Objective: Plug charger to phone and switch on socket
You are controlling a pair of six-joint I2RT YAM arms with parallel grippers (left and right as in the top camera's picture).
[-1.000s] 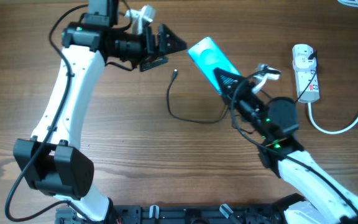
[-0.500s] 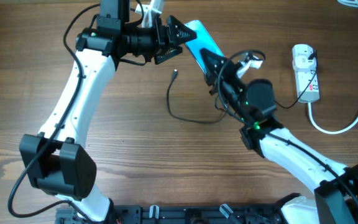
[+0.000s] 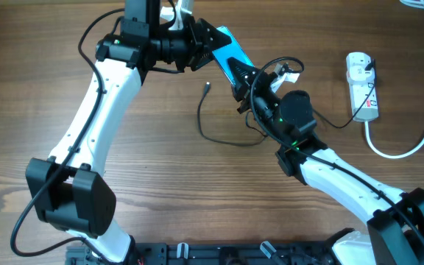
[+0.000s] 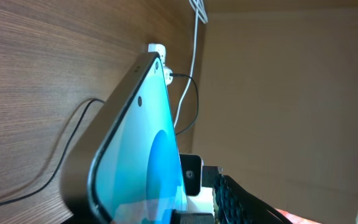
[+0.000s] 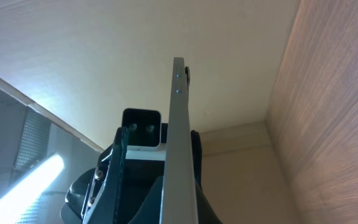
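Right gripper, clamped on the phone, had carried it up to the left gripper, whose hold was unclear; the charger lay unplugged.

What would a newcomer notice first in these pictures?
The rectangular smartphone with the lit turquoise screen is held above the wooden table at top centre: the right hand grips its lower end, and the left hand is at its upper end. Below lies the thin black cable, its tip free; at the right, the white plastic power strip.
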